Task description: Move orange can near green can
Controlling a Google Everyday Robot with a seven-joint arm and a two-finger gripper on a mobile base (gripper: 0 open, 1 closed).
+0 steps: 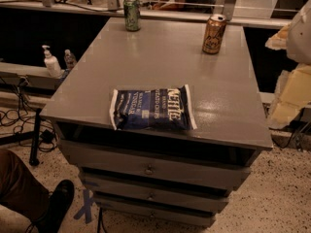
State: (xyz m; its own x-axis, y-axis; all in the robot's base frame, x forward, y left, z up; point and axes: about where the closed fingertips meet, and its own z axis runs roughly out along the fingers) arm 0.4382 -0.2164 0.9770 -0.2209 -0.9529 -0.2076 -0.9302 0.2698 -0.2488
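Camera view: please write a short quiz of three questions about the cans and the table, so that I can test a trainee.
1. True or false: the orange can touches the green can.
2. Which thing lies nearest the front edge of the table? A) the blue chip bag B) the orange can C) the green can
3. In a few words: where is the gripper?

Key
1. False: they stand apart, the green can at the far left and the orange can at the far right.
2. A
3. At the right edge of the picture, beside the table, away from both cans.
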